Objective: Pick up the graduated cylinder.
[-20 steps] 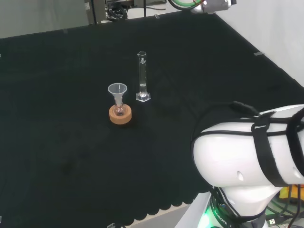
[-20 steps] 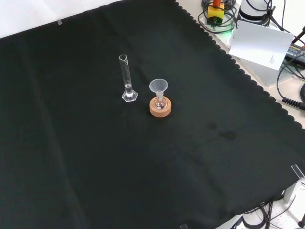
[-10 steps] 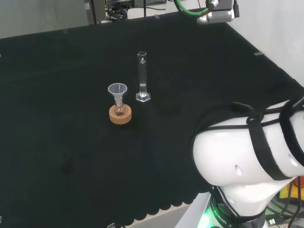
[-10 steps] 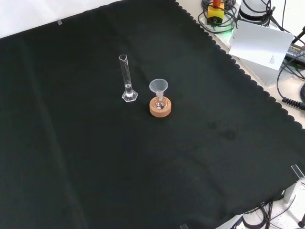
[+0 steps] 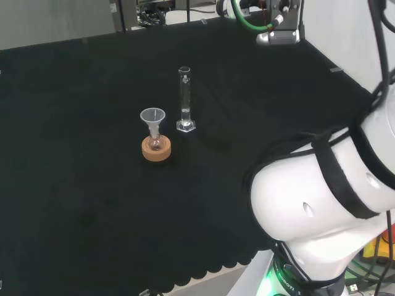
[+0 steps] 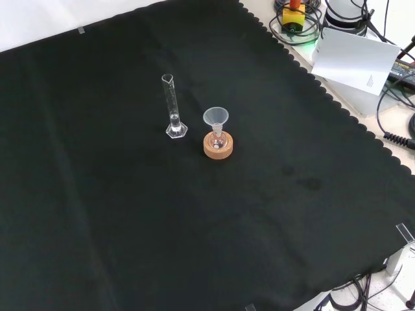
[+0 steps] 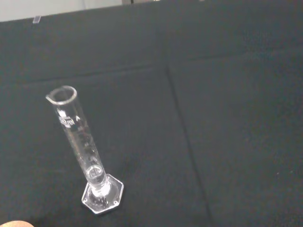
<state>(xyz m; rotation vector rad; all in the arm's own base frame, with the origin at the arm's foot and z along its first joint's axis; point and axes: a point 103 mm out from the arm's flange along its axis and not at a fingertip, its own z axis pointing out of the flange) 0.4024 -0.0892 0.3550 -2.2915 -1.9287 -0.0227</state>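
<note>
1. Bench (image 5: 86,209): black cloth covers the working area. In the head view its scalloped edge runs along the bottom, next to the arm's white link (image 5: 321,197). In the front view the same edge runs down the right side.

2. Open room: bare cloth surrounds the ware on all sides, and both pieces stand well away from every edge.

3. Graduated cylinder (image 5: 184,98): clear and upright on its hexagonal foot. In the wrist view it stands ahead of the palm, apart from it, with open cloth between.

4. Neighbouring ware: a small flask on a cork ring (image 5: 155,150) carries a funnel (image 5: 152,116). It stands just beside the cylinder, not touching it. In the front view it sits right of the cylinder and slightly nearer.

5. Hand: whether it is apart or together cannot be told. Nothing touches the cylinder.
</note>
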